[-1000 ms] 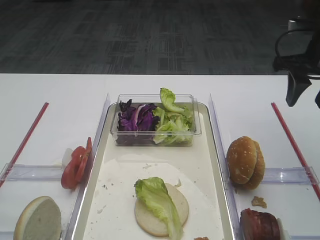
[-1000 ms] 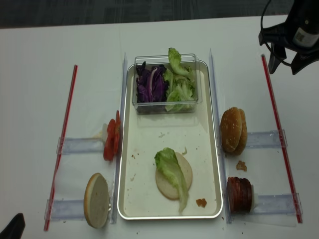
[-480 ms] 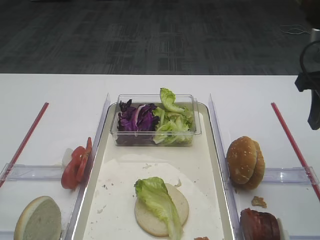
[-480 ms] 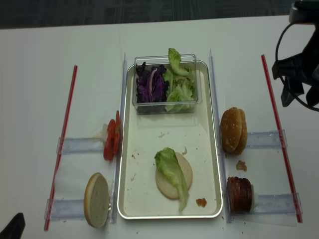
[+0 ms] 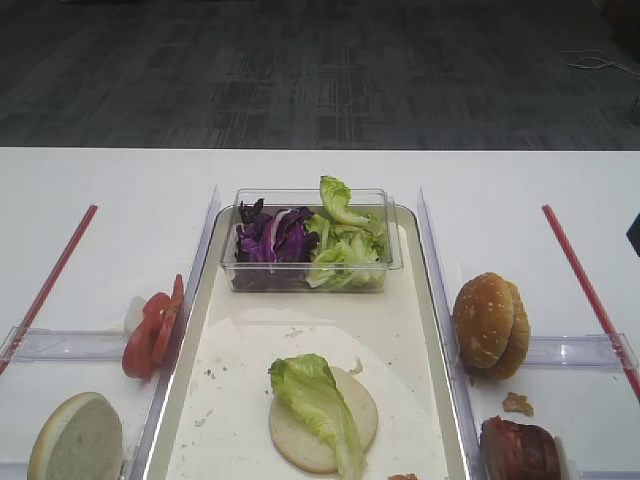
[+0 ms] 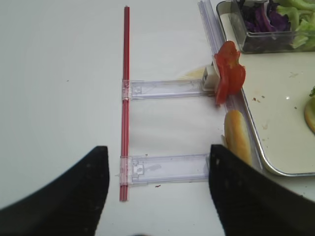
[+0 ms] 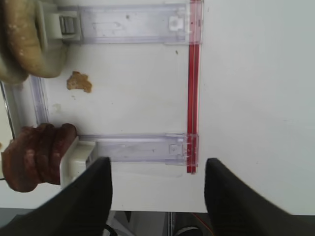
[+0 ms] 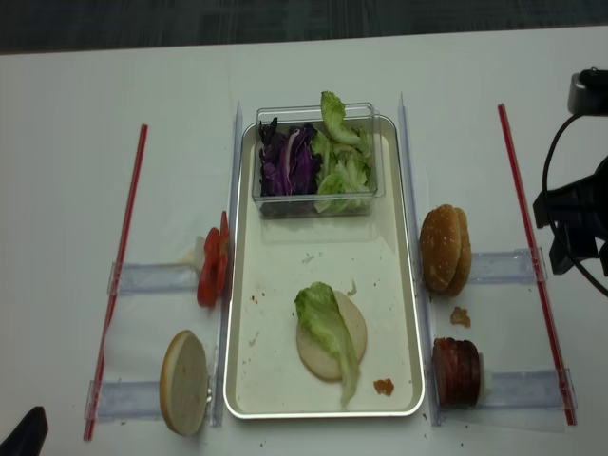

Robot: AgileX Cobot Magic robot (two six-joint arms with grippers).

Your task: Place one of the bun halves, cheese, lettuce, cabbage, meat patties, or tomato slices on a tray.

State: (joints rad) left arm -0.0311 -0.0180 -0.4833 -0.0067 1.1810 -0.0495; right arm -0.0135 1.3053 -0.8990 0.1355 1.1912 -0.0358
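Jaws of the right gripper (image 7: 156, 196) stand wide apart and empty above the bench's right edge, beside the meat patties (image 7: 34, 156); the left gripper's (image 6: 155, 189) jaws are likewise spread, holding nothing, near the left edge. On the tray (image 8: 249, 380) a pale, flat bun half (image 8: 353, 328) already lies with a crinkled light-green lettuce (image 8: 327, 328) leaf draped across it. Patties, tomato slices (image 8: 212, 267) and the seeded bun halves (image 8: 444, 249) seemingly remain to be added, all standing on edge outside the tray.
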